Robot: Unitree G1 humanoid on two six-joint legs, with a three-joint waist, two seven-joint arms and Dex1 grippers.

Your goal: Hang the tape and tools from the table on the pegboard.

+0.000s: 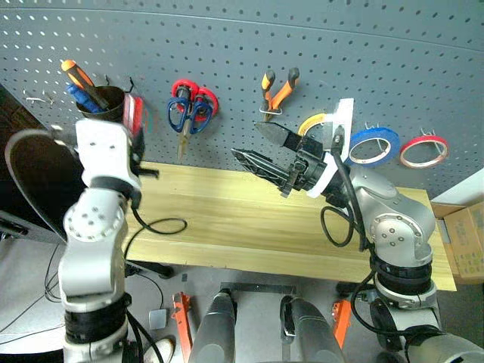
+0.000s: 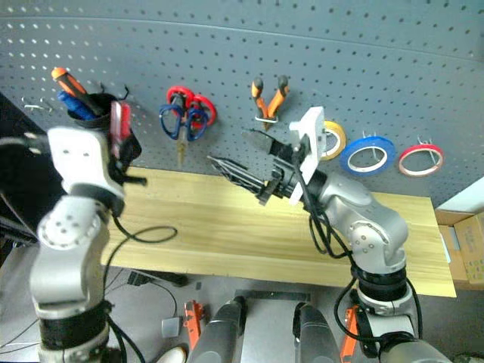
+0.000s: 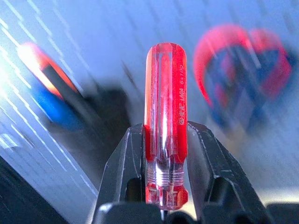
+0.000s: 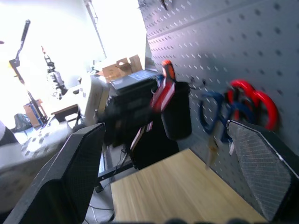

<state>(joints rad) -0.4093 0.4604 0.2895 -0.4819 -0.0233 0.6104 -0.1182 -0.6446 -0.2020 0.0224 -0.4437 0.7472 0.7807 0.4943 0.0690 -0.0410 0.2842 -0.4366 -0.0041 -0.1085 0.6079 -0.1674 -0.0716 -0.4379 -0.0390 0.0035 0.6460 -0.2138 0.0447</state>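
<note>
My left gripper (image 3: 166,135) is shut on the red-handled screwdriver (image 3: 166,107), holding it upright close to the pegboard (image 1: 302,38), right beside a black cup (image 1: 102,102). The dark-blue-handled scissors (image 1: 178,115) and the orange-and-black pliers (image 1: 278,92) hang on hooks. The blue tape ring (image 1: 373,145) hangs further right. My right gripper (image 1: 246,141) is open and holds nothing, raised above the middle of the table (image 1: 227,219) and pointing left.
The black cup holds an orange-and-black screwdriver (image 1: 79,79). Red-handled scissors (image 1: 206,97) hang with the blue ones. A yellow roll (image 1: 311,121) and a red roll (image 1: 423,150) flank the blue tape. A black cable (image 1: 162,224) loops from my left arm over the table; a cardboard box (image 1: 465,242) stands at right.
</note>
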